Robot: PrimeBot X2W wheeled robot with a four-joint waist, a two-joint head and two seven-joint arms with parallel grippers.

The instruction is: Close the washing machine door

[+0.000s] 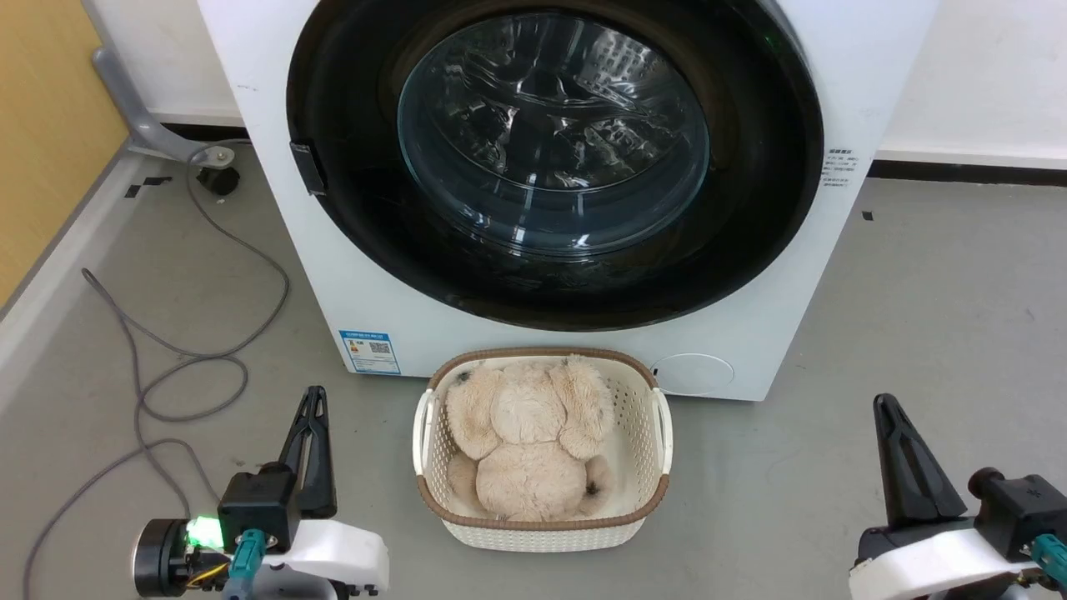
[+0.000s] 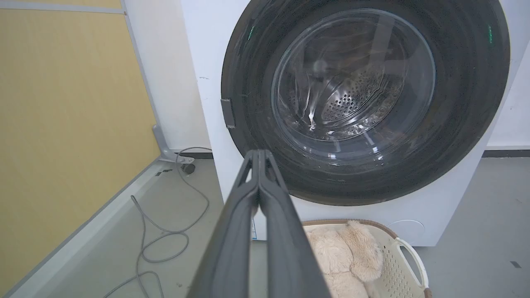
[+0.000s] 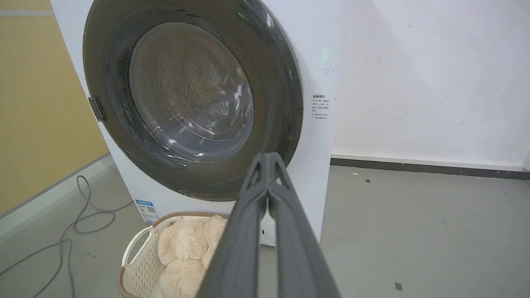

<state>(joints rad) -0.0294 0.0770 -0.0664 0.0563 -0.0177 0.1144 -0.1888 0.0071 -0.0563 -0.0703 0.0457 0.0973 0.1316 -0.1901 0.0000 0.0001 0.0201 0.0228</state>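
**Washing machine** (image 1: 375, 317): white front-loader, standing on a grey floor against a pale wall. It is the reference for all positions below.

**Washing machine door** (image 1: 554, 142): round, with a glossy black rim and a clear bulging window. It lies flat against the machine's front, and the steel drum shows through the glass. No gap shows at the rim in the head view or either wrist view. Whether the catch (image 1: 307, 167) at the door's left edge is engaged cannot be told.

**Left gripper** (image 1: 314, 400): low on the floor side, in front of the machine's left corner and well apart from it. Its fingers are pressed together along their length and hold nothing. Its tips point toward the machine.

**Right gripper** (image 1: 885, 404): in front of the machine's right corner, also well apart. Its fingers are likewise pressed together and hold nothing.

**Basket** (image 1: 658, 417): white woven, just in front of the machine and below the door. A beige plush toy (image 1: 529, 442) lies in it.

**Cable** (image 1: 286, 287): grey, looped on the floor to the machine's left.

**Step in hand (judged):** the closing looks done, with both arms parked clear of the machine.

**Next move (judged):** if anything is needed, a short firm press with closed fingertips on the rim near the catch side would seat the latch. The approach should pass over the basket without knocking it. Otherwise the arms can hold clear.
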